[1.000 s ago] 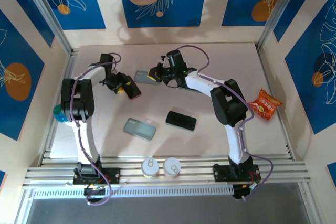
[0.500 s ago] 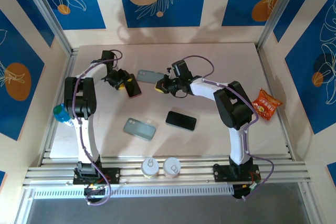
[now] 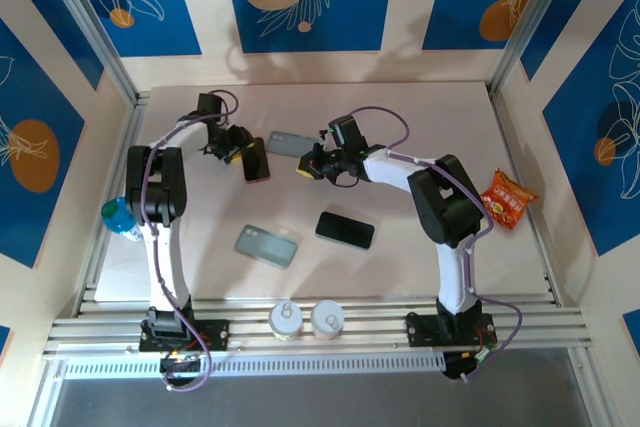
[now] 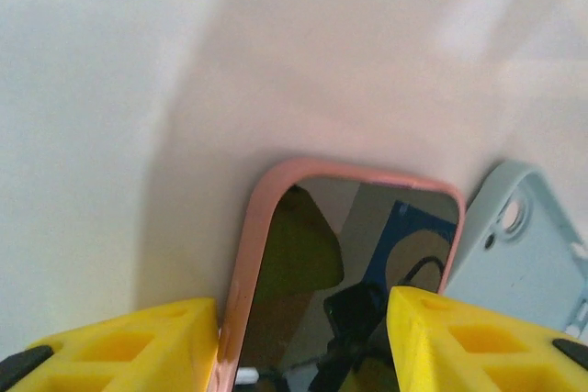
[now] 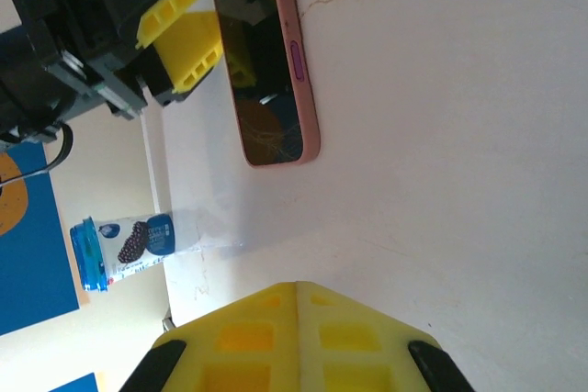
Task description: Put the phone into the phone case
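Observation:
My left gripper [image 3: 240, 152] is at the back left of the table, part open at the long sides of a pink-rimmed phone [image 3: 258, 160] whose dark screen faces up. In the left wrist view the phone [image 4: 349, 263] sits between both yellow fingers [image 4: 138, 346]. A pale blue-grey phone case [image 3: 288, 143] lies just right of it, its corner [image 4: 524, 254] beside the phone. My right gripper [image 3: 312, 167] is shut and empty, low over the table in front of that case's right end. A bare black phone [image 3: 345, 230] and a second blue-grey case [image 3: 267, 245] lie nearer the front.
Two cans [image 3: 286, 319] [image 3: 326, 319] stand at the front rail. An orange snack bag [image 3: 503, 199] lies at the right. A blue-capped bottle [image 3: 115, 215] lies by the left wall, also in the right wrist view [image 5: 124, 245]. Walls enclose the table on three sides.
The right gripper has left the far case and come lower, in front of its right end. The left gripper has turned the pink-rimmed phone more upright and shifted it slightly back. The case slid slightly right.

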You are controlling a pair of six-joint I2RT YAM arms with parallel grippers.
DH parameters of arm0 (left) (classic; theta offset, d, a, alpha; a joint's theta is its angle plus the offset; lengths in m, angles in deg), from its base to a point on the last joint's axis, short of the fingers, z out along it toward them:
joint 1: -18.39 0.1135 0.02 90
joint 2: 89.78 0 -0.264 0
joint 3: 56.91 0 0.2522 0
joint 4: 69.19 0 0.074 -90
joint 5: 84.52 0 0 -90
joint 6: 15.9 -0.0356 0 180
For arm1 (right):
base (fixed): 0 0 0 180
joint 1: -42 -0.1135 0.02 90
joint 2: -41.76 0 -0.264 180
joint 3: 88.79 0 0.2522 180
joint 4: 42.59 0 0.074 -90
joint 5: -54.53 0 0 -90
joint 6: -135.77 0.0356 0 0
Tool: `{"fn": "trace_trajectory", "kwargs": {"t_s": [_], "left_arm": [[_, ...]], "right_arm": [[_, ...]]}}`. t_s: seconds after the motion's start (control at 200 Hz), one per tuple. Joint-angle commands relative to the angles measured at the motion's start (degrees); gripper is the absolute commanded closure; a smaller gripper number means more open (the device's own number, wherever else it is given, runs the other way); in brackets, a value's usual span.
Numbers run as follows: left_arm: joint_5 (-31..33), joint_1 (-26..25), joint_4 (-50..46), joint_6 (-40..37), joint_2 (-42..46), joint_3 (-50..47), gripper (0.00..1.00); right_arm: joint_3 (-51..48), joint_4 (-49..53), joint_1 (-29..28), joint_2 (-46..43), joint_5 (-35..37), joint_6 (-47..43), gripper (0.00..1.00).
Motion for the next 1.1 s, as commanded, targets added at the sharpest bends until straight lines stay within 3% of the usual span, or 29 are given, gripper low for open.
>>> {"fn": "trace_trajectory", "kwargs": {"t_s": [0.0, 0.23, 0.355, 0.465, 0.74, 0.905, 1.095], "left_arm": [[2.47, -0.83, 15.66, -2.39, -2.73, 3.56, 0.47], [2.54, -0.92, 14.41, -2.27, -4.4, 6.28, 0.47], [2.84, -0.92, 14.38, -3.07, -3.66, 5.52, 0.47], [3.04, -0.83, 13.96, -3.66, -2.37, 3.98, 0.48], [0.98, -0.83, 18.84, -1.94, 11.55, -12.93, 0.47], [-0.06, -1.0, 19.75, -1.14, 23.58, -26.7, 0.47], [0.13, -2.12, 20.34, -0.71, 36.2, -40.77, 0.47]], "right_arm": [[-0.51, 2.39, 0.28, -2.69, -0.33, -2.32, 1.0], [4.36, 13.03, 0.31, -1.23, 5.31, -9.67, 1.0], [6.38, 17.27, 0.74, -1.87, 9.61, -12.91, 0.92], [6.93, 18.77, 1.81, -2.8, 12.08, -14.73, 0.74], [11.31, 29.68, 5.17, -2.75, 22.18, -22.08, 0.56], [11.68, 33.87, 7.61, -5.04, 27.42, -31.13, 0.39], [17.62, 39.74, 13.28, -3.02, 24.9, -36.8, 0.31]]}}
